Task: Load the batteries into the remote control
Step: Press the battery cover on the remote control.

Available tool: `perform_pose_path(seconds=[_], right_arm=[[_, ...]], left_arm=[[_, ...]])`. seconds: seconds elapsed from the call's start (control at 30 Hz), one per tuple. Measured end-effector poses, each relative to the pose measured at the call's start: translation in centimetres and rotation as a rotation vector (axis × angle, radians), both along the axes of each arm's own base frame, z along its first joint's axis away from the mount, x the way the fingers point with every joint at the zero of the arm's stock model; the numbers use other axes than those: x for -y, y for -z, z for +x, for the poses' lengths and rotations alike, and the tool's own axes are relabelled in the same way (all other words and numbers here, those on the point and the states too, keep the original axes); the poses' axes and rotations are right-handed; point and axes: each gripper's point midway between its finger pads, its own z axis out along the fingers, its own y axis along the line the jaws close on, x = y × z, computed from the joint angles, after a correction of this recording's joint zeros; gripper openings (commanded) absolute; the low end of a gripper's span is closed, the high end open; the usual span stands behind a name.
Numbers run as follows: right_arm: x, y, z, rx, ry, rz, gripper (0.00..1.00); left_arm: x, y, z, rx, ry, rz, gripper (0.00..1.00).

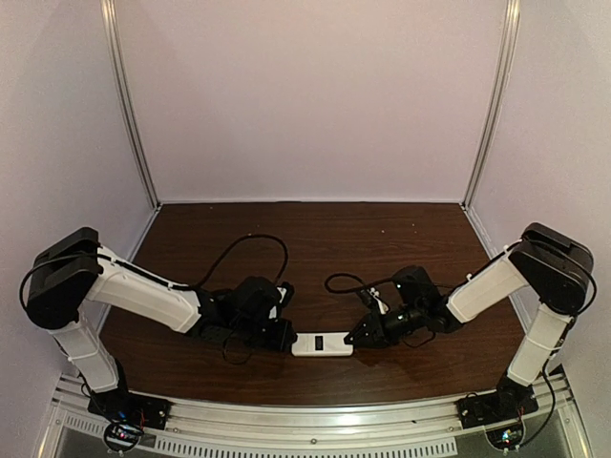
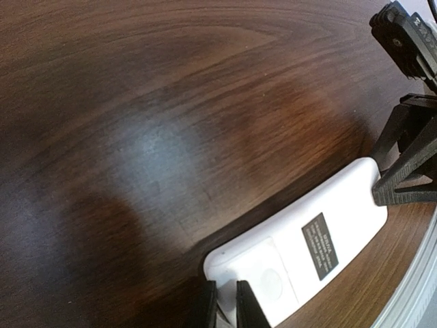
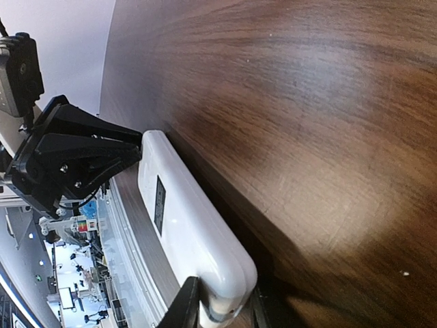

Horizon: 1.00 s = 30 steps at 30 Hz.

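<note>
Remote control [image 1: 322,343] lies on the dark wooden table [image 1: 382,239] near its front edge, between the two claws.

It lies white back up, its long sides running left to right, and a small dark label [image 2: 321,246] shows on that back. The right gripper [image 3: 222,307] is at the remote's right-hand end, with one finger against each side of the rounded end, so it looks clenched on the remote. The left gripper [image 2: 227,304] is at the opposite end. Its two fingertips [image 2: 247,304] stand nearly together at the corner of the remote, one overlapping the white back. Whether that claw has hold of the remote or only touches it, I cannot tell. In the top view both arms reach inward from the sides, low over the table.
</note>
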Motion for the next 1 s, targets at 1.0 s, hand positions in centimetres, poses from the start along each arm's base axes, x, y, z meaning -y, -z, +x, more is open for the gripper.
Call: perform_pose_path(seconds=[1.0], right_arm=[[0.00, 0.17, 0.19, -0.066, 0.020, 0.034, 0.23]], left_arm=[[0.36, 0.11, 0.70, -0.038, -0.021, -0.034, 0.23]])
